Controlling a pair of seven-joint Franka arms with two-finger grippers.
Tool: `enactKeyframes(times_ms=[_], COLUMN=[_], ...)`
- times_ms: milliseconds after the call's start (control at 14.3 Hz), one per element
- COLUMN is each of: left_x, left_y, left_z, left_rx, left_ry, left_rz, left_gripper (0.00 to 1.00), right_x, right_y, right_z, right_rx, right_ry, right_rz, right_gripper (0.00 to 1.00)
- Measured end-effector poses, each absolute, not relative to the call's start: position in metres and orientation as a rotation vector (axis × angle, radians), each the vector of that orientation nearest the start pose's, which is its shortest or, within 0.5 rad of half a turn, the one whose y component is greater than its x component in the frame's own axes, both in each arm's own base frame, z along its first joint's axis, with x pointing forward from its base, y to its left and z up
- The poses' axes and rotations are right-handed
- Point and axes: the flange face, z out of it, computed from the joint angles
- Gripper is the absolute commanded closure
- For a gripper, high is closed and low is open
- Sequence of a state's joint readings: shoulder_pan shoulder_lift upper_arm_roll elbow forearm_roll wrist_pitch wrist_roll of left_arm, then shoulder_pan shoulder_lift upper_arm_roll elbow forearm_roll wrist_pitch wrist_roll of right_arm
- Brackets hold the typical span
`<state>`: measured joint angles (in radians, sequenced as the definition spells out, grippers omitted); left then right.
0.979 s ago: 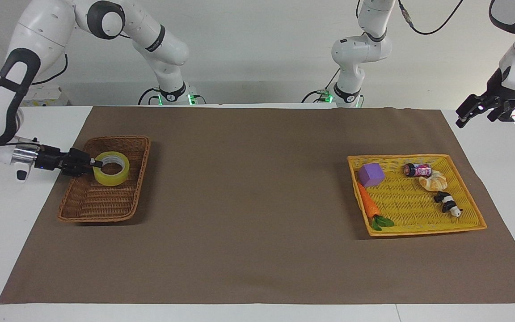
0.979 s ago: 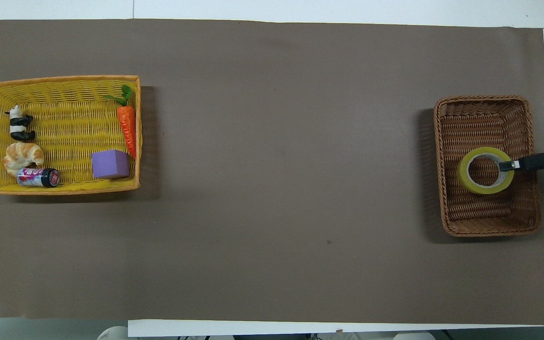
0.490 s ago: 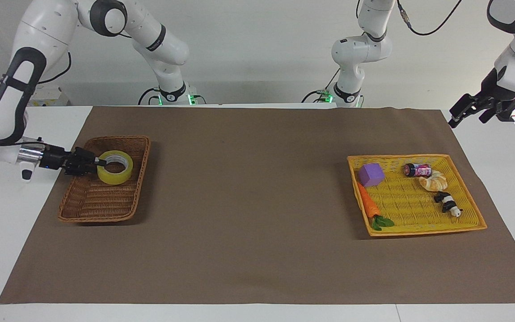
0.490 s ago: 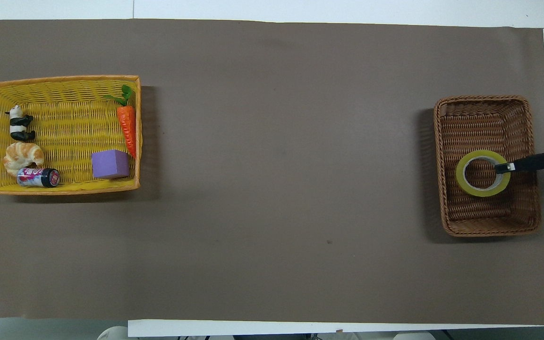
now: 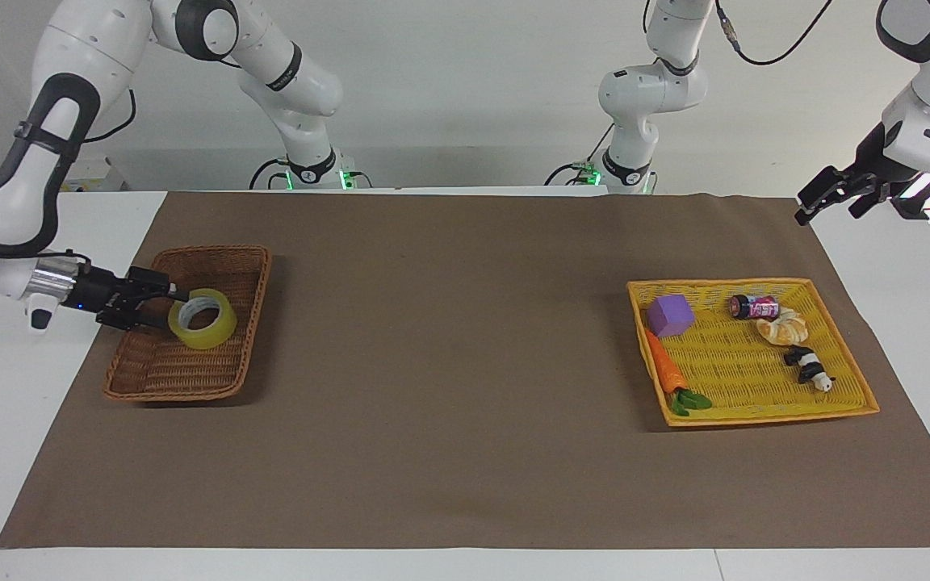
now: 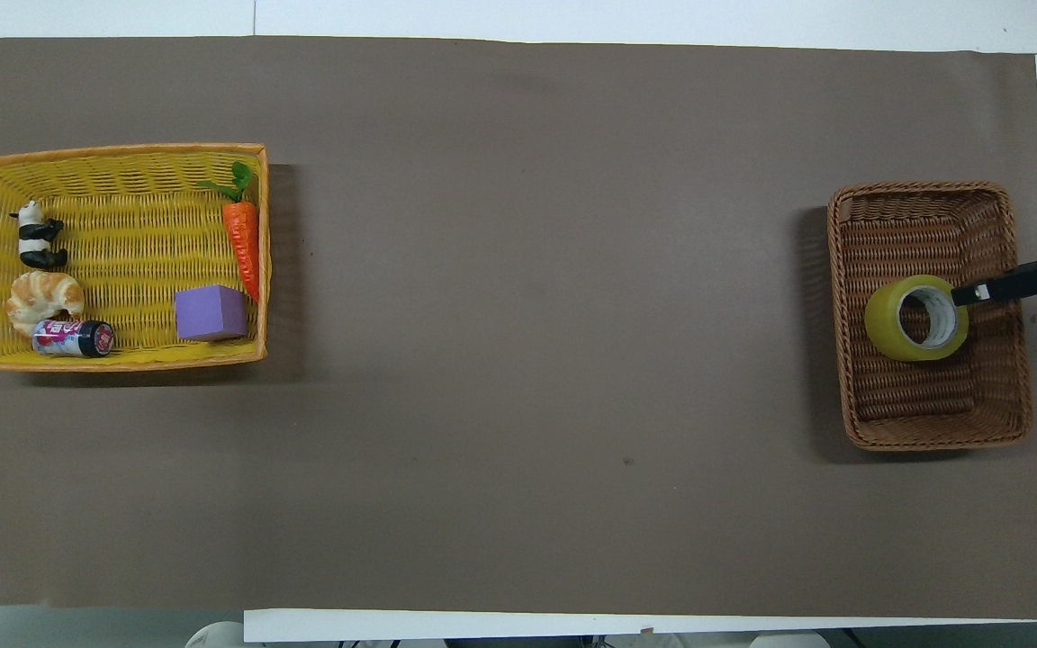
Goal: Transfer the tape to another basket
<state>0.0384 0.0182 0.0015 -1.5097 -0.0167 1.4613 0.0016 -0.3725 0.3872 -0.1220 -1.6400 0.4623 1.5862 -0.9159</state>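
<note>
Right claw (image 5: 178, 298) over the brown wicker basket (image 5: 150, 375), fingers parted with tips at the tilted yellow tape roll (image 5: 203, 318) lying in the basket, nothing gripped, left claw (image 5: 810, 209) open and empty, raised over the counter's (image 5: 465, 484) edge.

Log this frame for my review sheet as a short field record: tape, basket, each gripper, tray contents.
tape: yellow roll, tilted, inside the brown wicker basket
basket place: toward the right arm's end of the table
right gripper: at the tape's rim, over the basket; one finger reaches over the roll's top, fingers apart
left gripper: raised over the table edge at the left arm's end, waiting, holding nothing
yellow tray: holds purple block, carrot, small can, croissant, panda figure
</note>
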Motion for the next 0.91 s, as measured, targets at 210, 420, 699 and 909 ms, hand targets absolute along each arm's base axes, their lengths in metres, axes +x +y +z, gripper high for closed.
enactKeyframes(times_ms=[210, 420, 699, 909], left_x=[0.548, 0.548, 0.548, 0.548], left_y=[-0.001, 0.002, 0.005, 0.005], left_z=[0.626, 0.626, 0.626, 0.626], left_rx=[-3.155, -3.155, -3.156, -3.156], left_ry=[-0.002, -0.01, -0.018, -0.018], left_rz=[0.135, 0.136, 0.137, 0.137], left_gripper=[0.0, 0.0, 0.0, 0.0], right_x=[0.585, 0.575, 0.535, 0.514], right_y=[-0.177, -0.124, -0.093, -0.076], right_z=[0.47, 0.543, 0.598, 0.63], right_rx=[-2.754, -2.932, -3.095, -3.119], right_ry=[-0.633, -0.562, -0.171, -0.109], right_rz=[0.066, 0.053, 0.211, 0.262], right_gripper=[0.0, 0.0, 0.0, 0.0])
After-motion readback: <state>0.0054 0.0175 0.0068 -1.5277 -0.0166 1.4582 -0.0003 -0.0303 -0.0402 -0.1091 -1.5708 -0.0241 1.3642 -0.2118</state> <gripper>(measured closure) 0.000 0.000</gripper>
